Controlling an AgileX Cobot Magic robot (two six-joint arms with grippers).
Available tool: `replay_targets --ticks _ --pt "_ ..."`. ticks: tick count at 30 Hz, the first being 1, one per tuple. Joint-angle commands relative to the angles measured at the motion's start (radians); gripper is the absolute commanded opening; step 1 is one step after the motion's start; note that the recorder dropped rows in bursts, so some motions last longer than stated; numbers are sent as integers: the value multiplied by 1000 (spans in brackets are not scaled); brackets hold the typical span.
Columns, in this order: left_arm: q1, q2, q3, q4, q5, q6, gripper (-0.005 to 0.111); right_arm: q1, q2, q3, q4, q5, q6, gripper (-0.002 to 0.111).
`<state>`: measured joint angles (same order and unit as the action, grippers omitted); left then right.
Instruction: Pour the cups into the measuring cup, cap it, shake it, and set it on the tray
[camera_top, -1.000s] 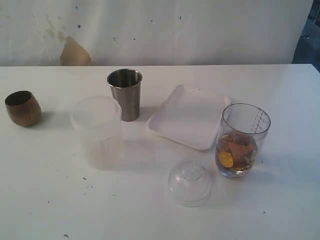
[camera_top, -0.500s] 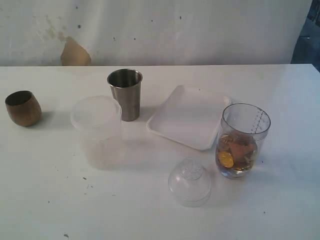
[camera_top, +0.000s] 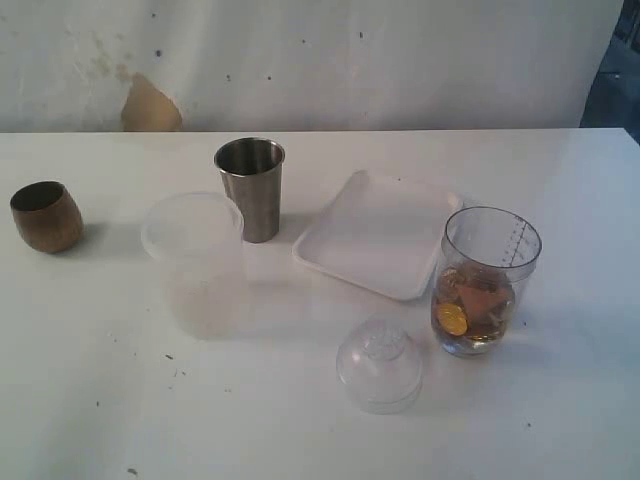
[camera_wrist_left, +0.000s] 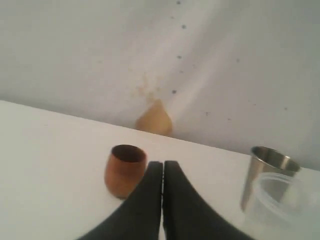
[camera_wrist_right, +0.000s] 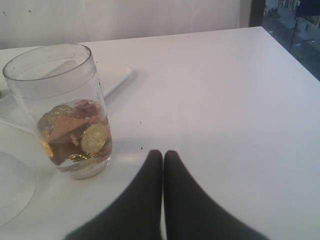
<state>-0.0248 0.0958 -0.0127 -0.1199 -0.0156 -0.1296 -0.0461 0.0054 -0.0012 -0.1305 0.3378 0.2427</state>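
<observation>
The clear measuring cup (camera_top: 485, 282) stands at the right with gold coins and brown pieces in its bottom; it also shows in the right wrist view (camera_wrist_right: 62, 107). The white tray (camera_top: 378, 233) lies just behind it. A steel tumbler (camera_top: 250, 188), a frosted plastic cup (camera_top: 196, 262) and a brown wood-look cup (camera_top: 46, 216) stand upright to the left. Neither arm appears in the exterior view. My left gripper (camera_wrist_left: 163, 164) is shut and empty high over the table, well short of the brown cup (camera_wrist_left: 124, 170). My right gripper (camera_wrist_right: 163, 153) is shut and empty on the table side of the measuring cup.
A clear dome-shaped lid (camera_top: 379, 364) rests on the table in front of the measuring cup. The white table ends at a stained wall (camera_top: 320, 60) at the back. A tan patch (camera_top: 150, 105) marks the wall behind the brown cup.
</observation>
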Motion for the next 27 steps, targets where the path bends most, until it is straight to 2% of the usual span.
replay_targets --ticks 1,3,8,15,27 --pt "107 -84 13 55 55 -3 1 5 -5 1 0 -2 1 0" --pt "133 -96 13 96 127 -3 1 5 -5 1 0 -2 1 0" --pt "142 -96 13 156 228 -2 1 5 -5 1 2 -2 1 0" --pt "142 -96 13 210 231 -2 1 5 -5 1 2 -2 1 0" --pt "142 -96 13 202 223 -5 1 5 -5 1 2 -2 1 0"
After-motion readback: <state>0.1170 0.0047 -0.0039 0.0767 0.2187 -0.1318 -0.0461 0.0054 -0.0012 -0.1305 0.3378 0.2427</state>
